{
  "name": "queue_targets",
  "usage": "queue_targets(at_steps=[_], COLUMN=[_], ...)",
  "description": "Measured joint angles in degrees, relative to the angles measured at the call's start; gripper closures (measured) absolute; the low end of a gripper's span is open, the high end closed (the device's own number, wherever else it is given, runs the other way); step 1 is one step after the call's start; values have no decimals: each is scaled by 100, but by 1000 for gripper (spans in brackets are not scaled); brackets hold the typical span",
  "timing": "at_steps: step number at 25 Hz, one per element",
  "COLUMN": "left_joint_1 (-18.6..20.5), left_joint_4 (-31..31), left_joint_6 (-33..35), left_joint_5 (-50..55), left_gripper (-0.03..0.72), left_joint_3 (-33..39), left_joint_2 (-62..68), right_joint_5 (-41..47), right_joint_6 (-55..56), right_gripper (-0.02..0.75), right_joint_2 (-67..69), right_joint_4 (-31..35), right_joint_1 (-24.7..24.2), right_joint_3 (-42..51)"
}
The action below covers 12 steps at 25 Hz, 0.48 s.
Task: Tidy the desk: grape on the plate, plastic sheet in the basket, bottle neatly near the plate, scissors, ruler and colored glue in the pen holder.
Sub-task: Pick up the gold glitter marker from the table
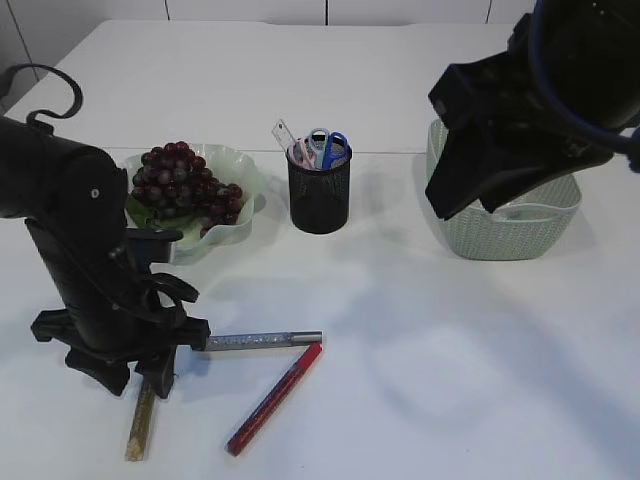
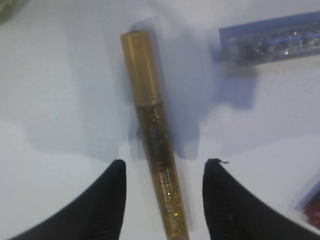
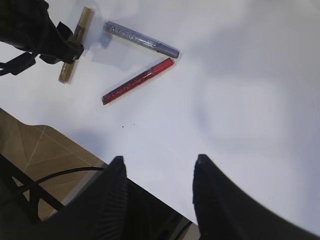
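Left gripper [image 2: 165, 200] stands spread, straddling the gold glitter glue pen [image 2: 152, 135] lying on the table; silver glue pen [image 2: 272, 42] at 2 o'clock. Risk: off-centre closure rolls the pen away.

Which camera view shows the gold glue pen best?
The left wrist view: the gold pen fills the frame, lying between the open left fingers, untouched. In the exterior view the left arm hides its upper part. The right wrist view shows it small, crossed by that gripper.
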Motion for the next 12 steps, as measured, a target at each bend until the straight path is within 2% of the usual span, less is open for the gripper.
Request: queue_targets(at_steps=[12], left_joint_1=[0], left_joint_4=[-33], left_joint_6=[87], left_joint_5=[-87], left_gripper=[345], left_joint_3=[0], left_joint_2=[44], right_joint_5=[0], right_joint_6=[0], right_gripper=[388], right_joint_2=[0], right_joint_4=[0], right_joint_1=[0], right_joint_3=[0])
